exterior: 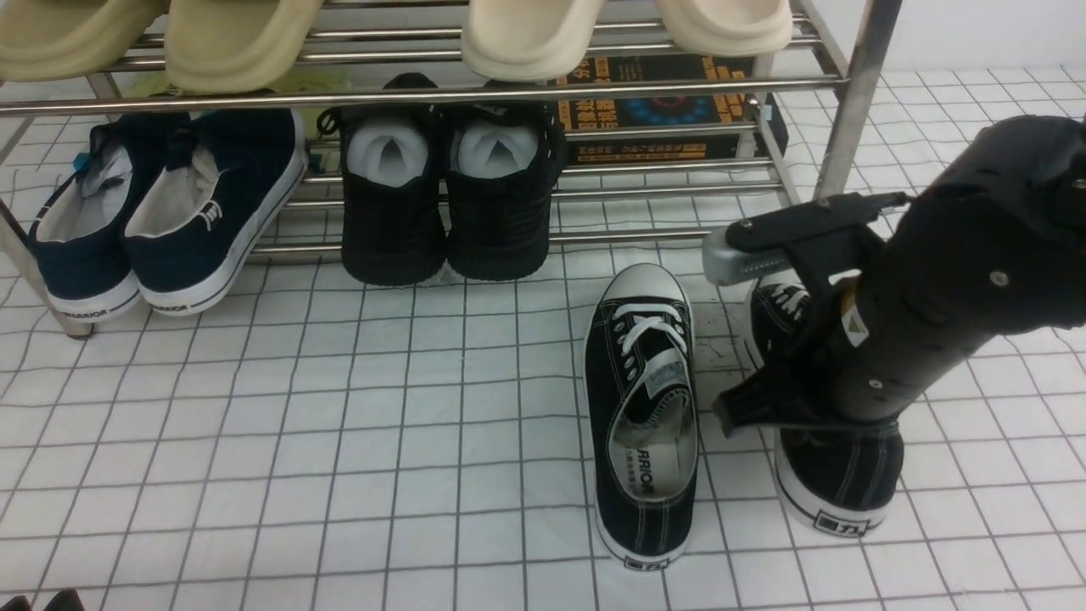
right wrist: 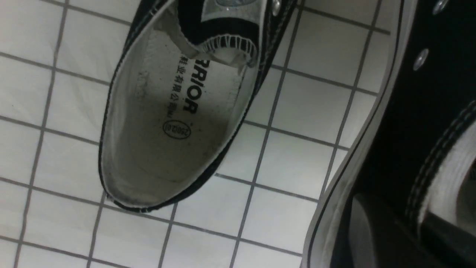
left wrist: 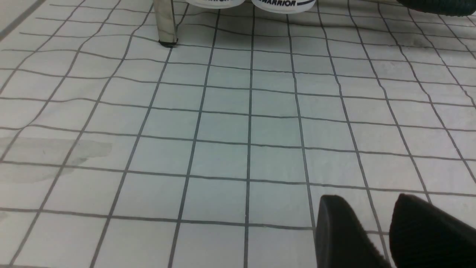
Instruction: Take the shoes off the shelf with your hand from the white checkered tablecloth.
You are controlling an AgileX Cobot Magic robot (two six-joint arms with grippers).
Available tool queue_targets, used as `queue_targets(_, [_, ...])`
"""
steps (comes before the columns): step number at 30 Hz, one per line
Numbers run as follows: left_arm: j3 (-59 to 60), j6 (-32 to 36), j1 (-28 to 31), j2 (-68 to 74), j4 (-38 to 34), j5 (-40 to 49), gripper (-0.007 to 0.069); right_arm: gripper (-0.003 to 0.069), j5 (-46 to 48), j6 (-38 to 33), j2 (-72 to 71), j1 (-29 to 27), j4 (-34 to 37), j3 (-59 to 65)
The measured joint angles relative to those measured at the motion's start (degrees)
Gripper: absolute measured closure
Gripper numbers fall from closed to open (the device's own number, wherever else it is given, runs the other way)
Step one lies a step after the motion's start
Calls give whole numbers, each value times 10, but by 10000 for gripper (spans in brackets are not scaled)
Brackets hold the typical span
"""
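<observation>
The left black canvas sneaker stands on the white checkered tablecloth [exterior: 339, 441] in front of the chrome shelf [exterior: 424, 89]. The left sneaker [exterior: 642, 407] lies free, toe toward the shelf; the right wrist view shows its insole [right wrist: 167, 123]. My right gripper [exterior: 814, 416] holds the right sneaker [exterior: 840, 475] just above the cloth. In the right wrist view the gripper [right wrist: 401, 216] straddles that sneaker's [right wrist: 405, 111] side wall, one finger outside, one inside. My left gripper [left wrist: 372, 208] hovers low over bare cloth, fingers apart and empty; only its tips show at the front view's bottom left [exterior: 42, 601].
On the shelf's lower tier sit navy slip-ons [exterior: 170, 212] and all-black shoes stuffed with paper [exterior: 450, 204], with a dark printed box [exterior: 662, 110] behind. Beige slippers [exterior: 526, 34] lie on the upper tier. A shelf post [exterior: 848, 110] stands beside my right arm.
</observation>
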Motion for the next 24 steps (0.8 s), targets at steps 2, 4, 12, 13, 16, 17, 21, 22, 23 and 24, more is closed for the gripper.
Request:
queue_targets(2, [0,0,0,0,0,0,384,643,-5,-1,0,5,2,0])
queue_targets(4, [0,0,0,0,0,0,384,644,-7,-2,0,12,-1,0])
queue_targets(12, [0,0,0,0,0,0,384,643,-8,-7,0,29,-4,0])
queue_targets(13, [0,0,0,0,0,0,384,643,-5,-8,0,29,-5,0])
queue_targets(16, [0,0,0,0,0,0,384,643,-2,-7,0,29,-13,0])
queue_targets(17, [0,0,0,0,0,0,384,643,-1,-5,0,29,-16,0])
queue_targets(21, [0,0,0,0,0,0,384,643,-3,19,0,29,-41,0])
queue_targets(22, [0,0,0,0,0,0,384,643,-4,26,0,29,-50,0])
queue_targets(23, [0,0,0,0,0,0,384,643,-6,31,0,29,-53,0])
queue_targets(24, [0,0,0,0,0,0,384,643,-7,36,0,29,-54,0])
